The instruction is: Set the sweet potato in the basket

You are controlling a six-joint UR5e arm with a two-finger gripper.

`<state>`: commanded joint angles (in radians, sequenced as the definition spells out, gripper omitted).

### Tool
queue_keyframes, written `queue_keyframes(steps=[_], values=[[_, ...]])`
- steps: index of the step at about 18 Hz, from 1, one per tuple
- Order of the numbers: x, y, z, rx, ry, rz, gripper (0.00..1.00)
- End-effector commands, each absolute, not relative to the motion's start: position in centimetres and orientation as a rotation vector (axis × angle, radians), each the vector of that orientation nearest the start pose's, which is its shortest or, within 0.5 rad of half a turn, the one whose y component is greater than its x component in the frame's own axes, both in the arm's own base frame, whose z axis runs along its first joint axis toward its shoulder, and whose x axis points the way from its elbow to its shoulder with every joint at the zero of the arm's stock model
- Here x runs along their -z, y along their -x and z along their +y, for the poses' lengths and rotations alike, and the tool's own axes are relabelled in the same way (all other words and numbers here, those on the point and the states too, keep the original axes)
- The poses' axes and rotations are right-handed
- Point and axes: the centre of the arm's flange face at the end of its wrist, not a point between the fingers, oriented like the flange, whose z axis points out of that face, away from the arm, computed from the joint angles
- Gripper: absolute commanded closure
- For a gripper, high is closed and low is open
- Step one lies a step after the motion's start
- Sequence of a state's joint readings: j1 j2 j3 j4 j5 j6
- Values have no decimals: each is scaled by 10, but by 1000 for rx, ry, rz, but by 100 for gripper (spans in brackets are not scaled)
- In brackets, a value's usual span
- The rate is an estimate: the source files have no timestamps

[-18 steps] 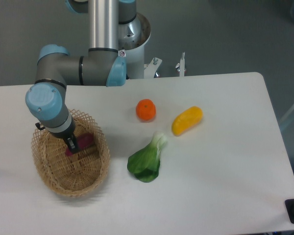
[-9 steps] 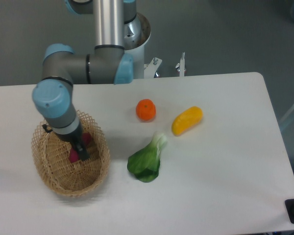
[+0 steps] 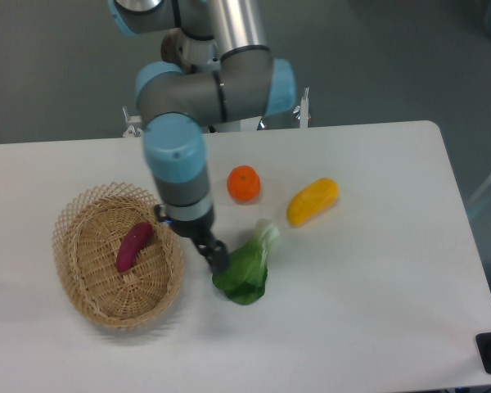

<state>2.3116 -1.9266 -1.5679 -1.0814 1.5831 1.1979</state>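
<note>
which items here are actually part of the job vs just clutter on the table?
Part of the job:
- sweet potato, lying inside the basket
- basket
- gripper, now outside the basket, beside the leafy green

Just lying about:
- orange
- yellow vegetable
- leafy green

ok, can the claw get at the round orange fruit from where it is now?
Probably yes. The round orange fruit sits alone on the white table, nothing above it; the claw hangs close by, beside the leafy green vegetable.
</note>
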Motion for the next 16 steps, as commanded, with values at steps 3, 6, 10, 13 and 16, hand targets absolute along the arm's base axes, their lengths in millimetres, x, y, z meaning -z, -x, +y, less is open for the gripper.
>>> queue_keyframes(steps=[3,6,10,13,16], values=[[-337,364,541,-191,2997,696,0],[-330,415,507,-184,3013,680,0],[-320,471,468,-173,3012,742,0],[-318,500,452,-183,3013,740,0],[-315,528,438,-190,3010,745,0]])
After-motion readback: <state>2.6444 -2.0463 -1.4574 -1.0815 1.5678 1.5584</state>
